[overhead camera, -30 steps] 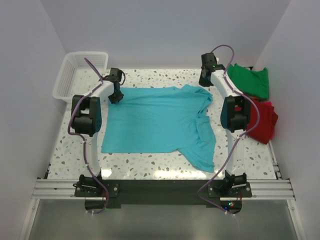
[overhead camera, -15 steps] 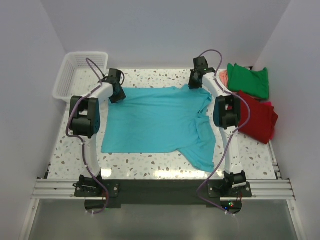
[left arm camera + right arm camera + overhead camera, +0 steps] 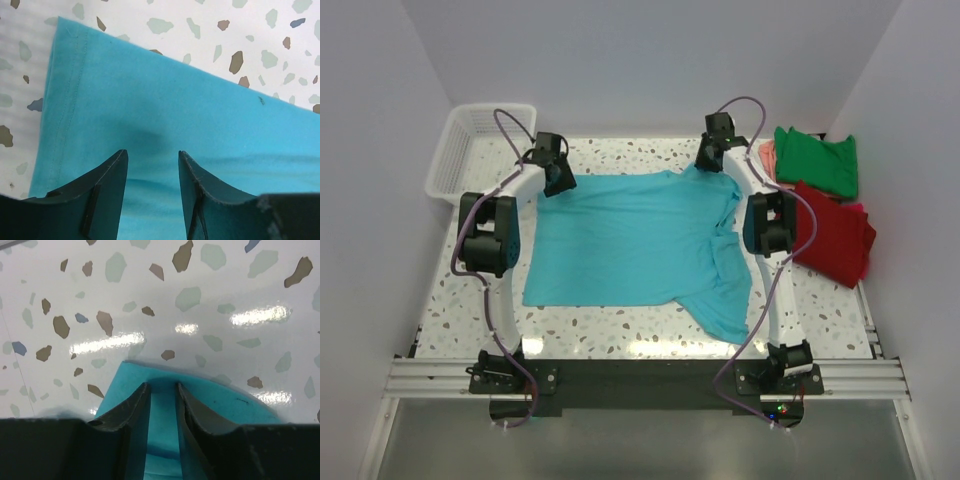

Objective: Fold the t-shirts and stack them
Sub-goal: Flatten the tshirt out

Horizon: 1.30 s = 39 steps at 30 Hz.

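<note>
The turquoise t-shirt (image 3: pixel 640 240) lies spread flat on the speckled table, with its right side rumpled. My left gripper (image 3: pixel 560 182) is open just above the shirt's far left corner. In the left wrist view (image 3: pixel 151 156) its jaws stand partly open over the turquoise cloth (image 3: pixel 165 110). My right gripper (image 3: pixel 707 162) is at the shirt's far right edge. In the right wrist view (image 3: pixel 162 387) its jaws stand narrowly apart astride the cloth's edge (image 3: pixel 215 395). The green t-shirt (image 3: pixel 818 160), red t-shirt (image 3: pixel 835 240) and a salmon-pink one (image 3: pixel 767 153) lie at the right.
A white lattice basket (image 3: pixel 470 140) stands at the far left corner. Walls close in on the left, back and right. A black rail (image 3: pixel 640 375) with the arm bases runs along the near edge.
My right gripper has shifted slightly left and down at the turquoise shirt's far right edge. My left gripper has shifted slightly toward the far corner.
</note>
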Tool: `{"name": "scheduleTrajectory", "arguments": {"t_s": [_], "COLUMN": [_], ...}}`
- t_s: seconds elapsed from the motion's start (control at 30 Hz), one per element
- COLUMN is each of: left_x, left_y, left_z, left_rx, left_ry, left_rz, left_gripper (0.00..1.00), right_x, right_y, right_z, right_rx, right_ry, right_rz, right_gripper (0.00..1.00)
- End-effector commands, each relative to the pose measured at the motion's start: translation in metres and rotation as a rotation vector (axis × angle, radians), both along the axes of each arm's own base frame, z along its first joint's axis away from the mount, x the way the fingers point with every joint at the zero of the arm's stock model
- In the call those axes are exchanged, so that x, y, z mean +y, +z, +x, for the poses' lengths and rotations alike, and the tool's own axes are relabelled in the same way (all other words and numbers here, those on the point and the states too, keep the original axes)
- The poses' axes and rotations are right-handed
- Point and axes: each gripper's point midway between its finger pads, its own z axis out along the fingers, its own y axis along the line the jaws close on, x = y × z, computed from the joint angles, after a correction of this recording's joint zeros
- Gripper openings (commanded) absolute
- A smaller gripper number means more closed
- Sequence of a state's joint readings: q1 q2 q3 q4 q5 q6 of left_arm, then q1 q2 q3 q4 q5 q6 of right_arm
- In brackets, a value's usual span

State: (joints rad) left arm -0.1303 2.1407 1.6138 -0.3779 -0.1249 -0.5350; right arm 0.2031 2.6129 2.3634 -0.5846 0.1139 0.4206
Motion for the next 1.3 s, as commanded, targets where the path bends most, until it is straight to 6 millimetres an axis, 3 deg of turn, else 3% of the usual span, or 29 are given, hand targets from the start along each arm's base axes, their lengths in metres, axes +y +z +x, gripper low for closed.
{"name": "scheduleTrajectory", "arguments": {"t_s": [0.0,0.33,0.7,0.87,0.97,1.07,1.2,1.23,1.27], "left_x": [-0.004,-0.010,-0.006,-0.005,-0.004,-0.004,-0.007,-0.008,-0.007], "left_y": [0.051,0.055,0.052,0.051,0.053,0.055,0.056,0.056,0.054], "left_z": [0.022,0.020,0.014,0.011,0.009,0.008,0.006,0.005,0.003], "left_rx": [-0.132,-0.146,-0.130,-0.118,-0.123,-0.131,-0.136,-0.139,-0.136], "left_ry": [-0.047,-0.099,-0.081,-0.078,-0.072,-0.073,-0.082,-0.085,-0.086], "left_rz": [-0.013,-0.019,-0.015,-0.013,-0.007,-0.009,-0.020,-0.022,-0.022], "left_gripper": [0.50,0.50,0.50,0.50,0.50,0.50,0.50,0.50,0.50], "right_x": [-0.014,-0.035,-0.075,-0.075,-0.060,-0.044,-0.038,-0.038,-0.038], "right_y": [-0.025,-0.006,0.023,0.028,0.026,0.042,0.051,0.067,0.061], "right_z": [0.009,0.036,0.047,0.049,0.051,0.060,0.053,0.051,0.045], "right_rx": [0.003,-0.141,-0.259,-0.278,-0.278,-0.319,-0.292,-0.309,-0.293], "right_ry": [-0.071,-0.187,-0.410,-0.422,-0.344,-0.253,-0.208,-0.205,-0.192], "right_rz": [-0.039,-0.068,-0.167,-0.159,-0.116,-0.063,-0.067,-0.066,-0.083], "right_gripper": [0.35,0.50,0.51,0.49,0.45,0.42,0.38,0.37,0.35]}}
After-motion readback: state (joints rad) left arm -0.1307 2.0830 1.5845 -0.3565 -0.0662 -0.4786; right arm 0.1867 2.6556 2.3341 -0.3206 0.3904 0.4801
